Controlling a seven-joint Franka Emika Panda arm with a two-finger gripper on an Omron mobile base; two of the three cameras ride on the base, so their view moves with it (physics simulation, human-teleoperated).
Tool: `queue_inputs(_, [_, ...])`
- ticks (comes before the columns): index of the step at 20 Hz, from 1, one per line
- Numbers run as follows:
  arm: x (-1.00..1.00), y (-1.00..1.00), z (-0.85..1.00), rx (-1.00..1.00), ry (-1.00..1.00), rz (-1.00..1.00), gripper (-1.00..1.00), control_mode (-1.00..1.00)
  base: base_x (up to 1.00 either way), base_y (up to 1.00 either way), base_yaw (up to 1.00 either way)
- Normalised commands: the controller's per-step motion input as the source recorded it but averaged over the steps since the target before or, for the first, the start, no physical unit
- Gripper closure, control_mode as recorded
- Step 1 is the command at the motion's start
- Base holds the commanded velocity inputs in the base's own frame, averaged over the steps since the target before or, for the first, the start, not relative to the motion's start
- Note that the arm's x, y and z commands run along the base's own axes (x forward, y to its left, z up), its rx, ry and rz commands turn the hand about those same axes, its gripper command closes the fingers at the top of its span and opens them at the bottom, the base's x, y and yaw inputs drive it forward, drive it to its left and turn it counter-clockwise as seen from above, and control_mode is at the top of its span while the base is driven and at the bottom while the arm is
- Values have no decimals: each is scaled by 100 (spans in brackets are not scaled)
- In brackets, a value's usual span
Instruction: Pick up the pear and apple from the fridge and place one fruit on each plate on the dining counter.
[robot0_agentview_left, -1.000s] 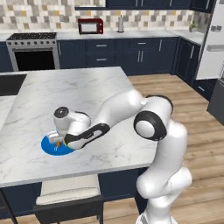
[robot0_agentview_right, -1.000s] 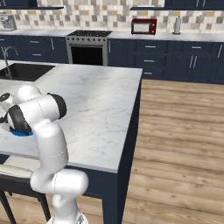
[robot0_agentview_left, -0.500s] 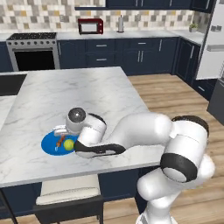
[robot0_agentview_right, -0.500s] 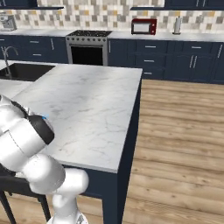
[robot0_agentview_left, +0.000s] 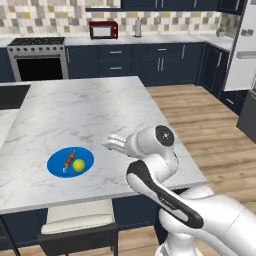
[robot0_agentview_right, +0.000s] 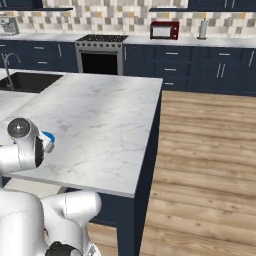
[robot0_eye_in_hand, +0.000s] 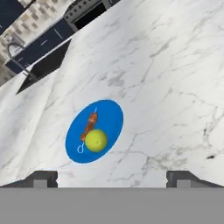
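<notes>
The yellow-green pear (robot0_agentview_left: 79, 165) lies on the bright blue plate (robot0_agentview_left: 56, 165) near the front left of the dining counter (robot0_agentview_left: 85, 110), beside a thin brown-orange stick. In the hand view the pear (robot0_eye_in_hand: 96, 140) sits at the near end of the plate (robot0_eye_in_hand: 111, 118). My gripper (robot0_agentview_left: 113, 144) hovers to the right of the plate, above the marble. It is open and holds nothing, with its fingertips (robot0_eye_in_hand: 42, 178) wide apart. A sliver of the plate (robot0_agentview_right: 50, 137) shows past my arm in the right base view. The fridge door (robot0_agentview_left: 243, 55) stands at the far right. The apple is out of view.
A cushioned stool (robot0_agentview_left: 75, 220) stands under the counter's front edge below the plate. A sink (robot0_agentview_right: 30, 82) is set in the counter's far left. The stove (robot0_agentview_left: 37, 60) and microwave (robot0_agentview_left: 103, 30) line the back wall. Wooden floor (robot0_agentview_right: 210, 150) lies to the right.
The gripper, down on the blue plate a second ago, let the pear go there and has pulled back to the right, away from the plate. The arm has swung round.
</notes>
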Motion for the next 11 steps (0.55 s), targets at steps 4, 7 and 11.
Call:
queue_inputs(4, [-100, -100, 100, 40, 4, -8, -100, -100, 0, 0, 0])
queue_inputs(7, [-100, -100, 100, 41, 0, -3, -100, -100, 0, 0, 0])
queue_inputs(11, [-100, -100, 100, 42, 0, -1, -100, -100, 0, 0, 0])
